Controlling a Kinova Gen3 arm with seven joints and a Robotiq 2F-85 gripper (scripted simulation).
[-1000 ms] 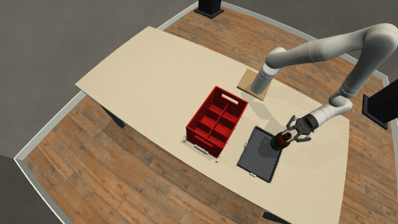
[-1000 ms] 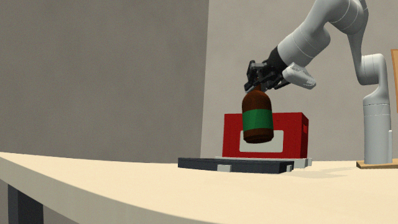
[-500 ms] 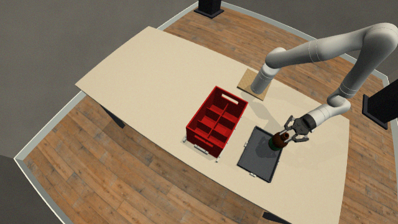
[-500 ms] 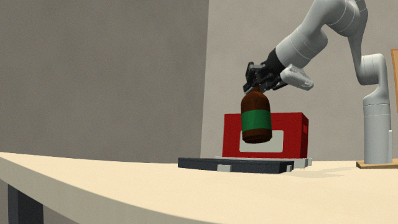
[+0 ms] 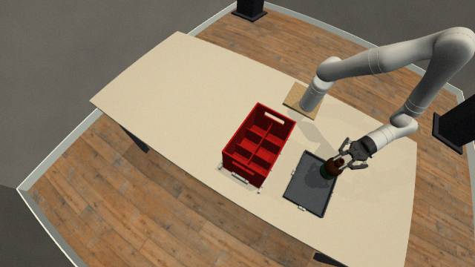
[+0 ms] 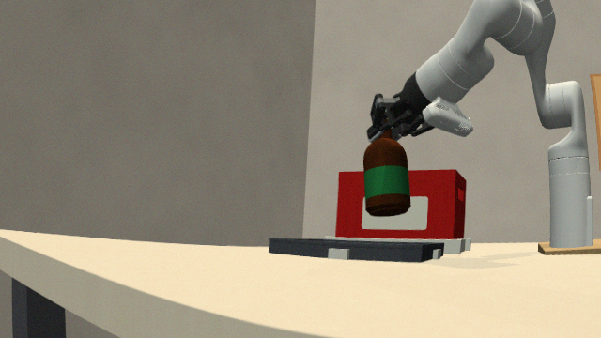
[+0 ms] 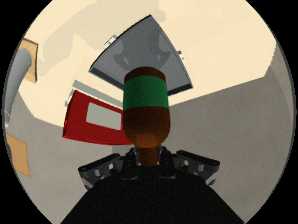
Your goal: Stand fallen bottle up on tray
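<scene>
Now you've got the bottle (image 6: 386, 177) aloft, clear above the tray (image 6: 300, 247)!
Your gripper (image 6: 386, 128) is clamped on its neck, jaws closed tight around it; the bottle hangs nearly upright, base down, with the red crate (image 6: 446, 202) behind it.

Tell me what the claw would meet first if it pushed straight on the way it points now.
The claw, shut on the bottle by its neck, points at a slant, forward and partly down; the bottle's base would probably reach the tray first, though depth is uncertain.

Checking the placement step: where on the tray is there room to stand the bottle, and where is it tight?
The bottle hangs upright from the gripper above the tray. No other object lies on the tray. Tight side: the tray's edge facing the red crate, a narrow table strip between.
</scene>
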